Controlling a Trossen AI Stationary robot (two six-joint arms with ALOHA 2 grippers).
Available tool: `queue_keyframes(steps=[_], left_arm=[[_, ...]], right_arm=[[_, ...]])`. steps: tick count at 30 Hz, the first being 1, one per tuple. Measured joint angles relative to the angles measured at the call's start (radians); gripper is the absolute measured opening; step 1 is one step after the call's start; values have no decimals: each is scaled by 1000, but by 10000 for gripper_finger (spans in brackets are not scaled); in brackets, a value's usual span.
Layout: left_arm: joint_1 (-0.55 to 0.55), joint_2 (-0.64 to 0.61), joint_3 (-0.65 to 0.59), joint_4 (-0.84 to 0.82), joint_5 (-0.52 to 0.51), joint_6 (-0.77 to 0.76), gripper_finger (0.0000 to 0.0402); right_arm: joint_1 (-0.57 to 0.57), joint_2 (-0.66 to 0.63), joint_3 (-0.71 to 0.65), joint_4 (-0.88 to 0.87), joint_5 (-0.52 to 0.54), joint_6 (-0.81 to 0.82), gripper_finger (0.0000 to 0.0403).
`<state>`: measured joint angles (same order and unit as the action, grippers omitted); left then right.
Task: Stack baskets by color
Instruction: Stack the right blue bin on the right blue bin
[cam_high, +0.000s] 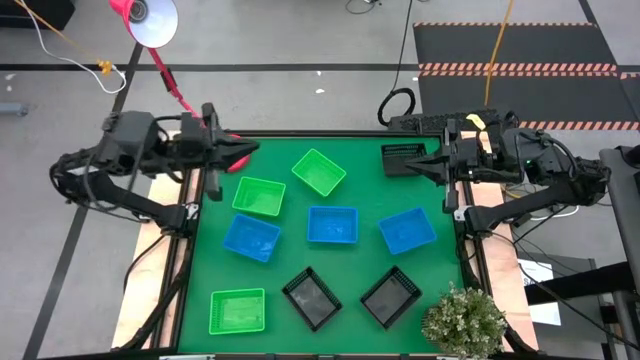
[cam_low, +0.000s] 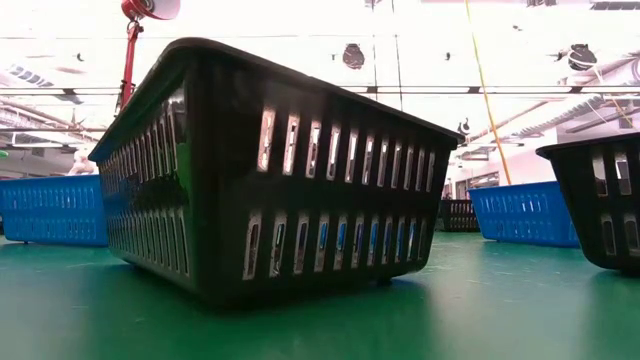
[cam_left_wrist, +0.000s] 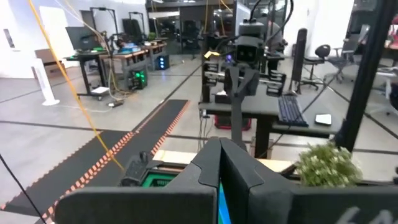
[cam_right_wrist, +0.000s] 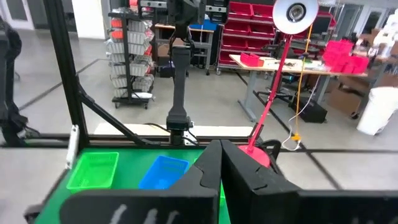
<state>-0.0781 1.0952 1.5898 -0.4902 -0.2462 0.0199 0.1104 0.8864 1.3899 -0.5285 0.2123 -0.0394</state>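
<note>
Nine baskets lie on the green mat, none of them stacked. In the high view three green ones show: one tilted at the far middle, one just left of it and nearer, and one at the near left corner. Three blue baskets form a loose row across the middle: left, centre and right. Two black baskets sit at the near edge, side by side but apart, one left and one right; the third black basket is at the far right corner, just beside the right gripper. That gripper hangs over the mat's far right edge with its fingers closed together on nothing. The left gripper hangs over the far left corner, jaws likewise closed and empty. In the low view a black basket fills the foreground, with blue ones behind it on either side. A red lamp stands beyond the far left corner, and a small plant sits at the near right corner.
</note>
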Motion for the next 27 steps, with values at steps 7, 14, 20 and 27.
queue_keyframes(steps=[7,14,20,27], left_arm=[[0,71,0,43,-1,-52,7],[0,128,0,78,-1,-196,7],[0,151,0,69,-1,-242,8],[-3,149,0,9,0,-353,8]], right_arm=[[0,-3,0,-8,0,229,0],[1,-2,0,-169,82,628,0],[1,-2,0,-312,96,856,0],[2,29,0,-574,32,1191,0]])
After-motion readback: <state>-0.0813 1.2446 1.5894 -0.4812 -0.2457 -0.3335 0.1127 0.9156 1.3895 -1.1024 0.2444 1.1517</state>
